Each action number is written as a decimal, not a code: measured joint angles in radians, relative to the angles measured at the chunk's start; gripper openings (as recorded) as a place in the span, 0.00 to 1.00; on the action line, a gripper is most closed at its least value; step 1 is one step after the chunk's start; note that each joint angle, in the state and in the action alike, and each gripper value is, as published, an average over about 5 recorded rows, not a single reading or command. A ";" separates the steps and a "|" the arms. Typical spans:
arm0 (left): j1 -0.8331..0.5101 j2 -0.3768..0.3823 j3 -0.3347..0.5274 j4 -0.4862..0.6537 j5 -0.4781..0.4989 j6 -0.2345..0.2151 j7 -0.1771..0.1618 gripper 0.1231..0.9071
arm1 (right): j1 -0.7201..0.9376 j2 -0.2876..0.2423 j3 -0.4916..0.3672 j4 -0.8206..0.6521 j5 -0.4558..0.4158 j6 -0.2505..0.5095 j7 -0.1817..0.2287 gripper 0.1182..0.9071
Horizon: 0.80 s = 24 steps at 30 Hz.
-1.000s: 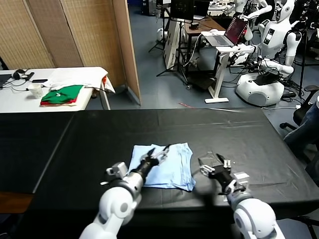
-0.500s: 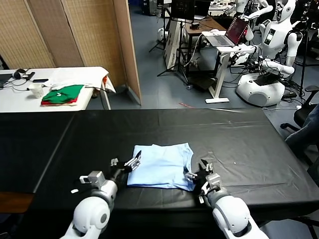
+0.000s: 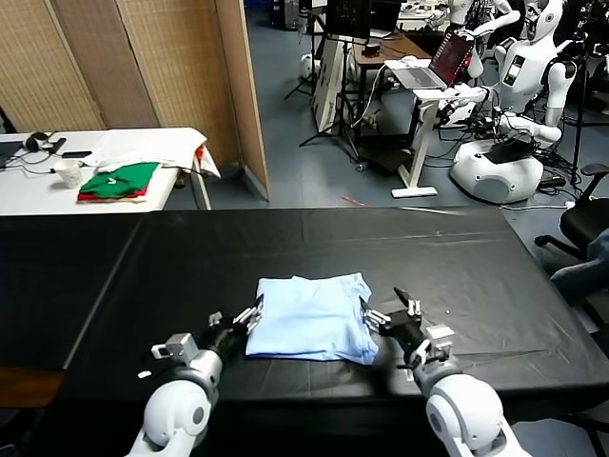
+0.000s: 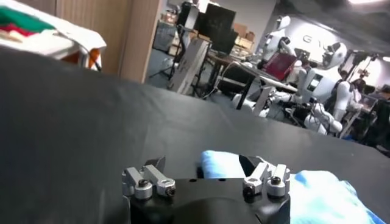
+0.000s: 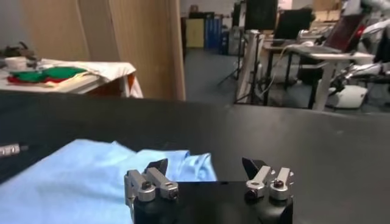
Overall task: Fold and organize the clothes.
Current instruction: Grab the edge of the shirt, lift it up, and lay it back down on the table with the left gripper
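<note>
The clothes, one pale sky-blue T-shirt (image 3: 309, 319), lie folded into a rough rectangle on the black table (image 3: 457, 257), near its front edge. My left gripper (image 3: 236, 317) stands open low at the shirt's left edge, holding nothing. In the left wrist view the gripper (image 4: 204, 163) has a corner of the shirt (image 4: 317, 195) just ahead of its spread fingers. Open too, my right gripper (image 3: 385, 307) sits at the shirt's right edge. From the right wrist the gripper (image 5: 205, 165) faces the shirt (image 5: 79, 182), whose bunched edge lies just beyond the fingertips.
A white side table (image 3: 29, 190) at the back left carries green-and-red folded garments (image 3: 119, 181) and a white cloth (image 3: 143, 145). A wooden screen (image 3: 171, 67) stands behind it. Other robots (image 3: 519, 95) and a desk with a laptop (image 3: 447, 62) fill the back right.
My left gripper has drawn back from over the shirt's middle to its left edge. The right gripper has barely moved, staying near the shirt's right edge. Both stayed open.
</note>
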 joint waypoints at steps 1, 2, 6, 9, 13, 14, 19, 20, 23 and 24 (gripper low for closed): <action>0.002 -0.004 0.001 0.002 -0.004 0.000 0.001 1.00 | 0.002 0.000 0.001 0.000 0.000 0.000 0.000 1.00; 0.005 -0.008 0.002 0.002 -0.008 0.000 0.002 1.00 | 0.003 0.000 0.001 0.000 0.000 -0.001 0.000 1.00; 0.014 -0.020 0.007 0.002 -0.017 0.001 0.005 0.98 | 0.005 0.001 0.003 -0.001 0.001 -0.001 0.000 1.00; 0.019 -0.028 0.012 0.001 -0.020 0.001 0.007 0.88 | 0.004 0.001 0.005 -0.001 0.001 -0.001 0.000 1.00; 0.023 -0.035 0.016 0.000 -0.028 0.000 0.008 0.60 | 0.002 0.001 0.007 0.001 0.000 -0.001 0.000 1.00; 0.024 -0.035 0.016 0.000 -0.032 0.001 0.007 0.53 | 0.002 0.002 0.007 0.001 0.000 -0.001 0.000 1.00; 0.027 -0.034 0.010 -0.015 -0.073 0.008 -0.003 0.13 | 0.000 0.002 0.014 0.004 -0.001 -0.001 0.000 1.00; 0.027 -0.032 0.009 -0.019 -0.079 0.011 -0.004 0.09 | -0.001 0.002 0.017 0.005 -0.001 -0.001 0.000 1.00; 0.026 -0.023 0.007 -0.030 -0.076 0.021 -0.007 0.05 | -0.006 0.002 0.029 0.007 -0.002 -0.001 0.002 1.00; 0.026 -0.019 0.006 -0.034 -0.067 0.023 -0.006 0.06 | -0.009 0.002 0.034 0.007 -0.002 -0.001 0.004 1.00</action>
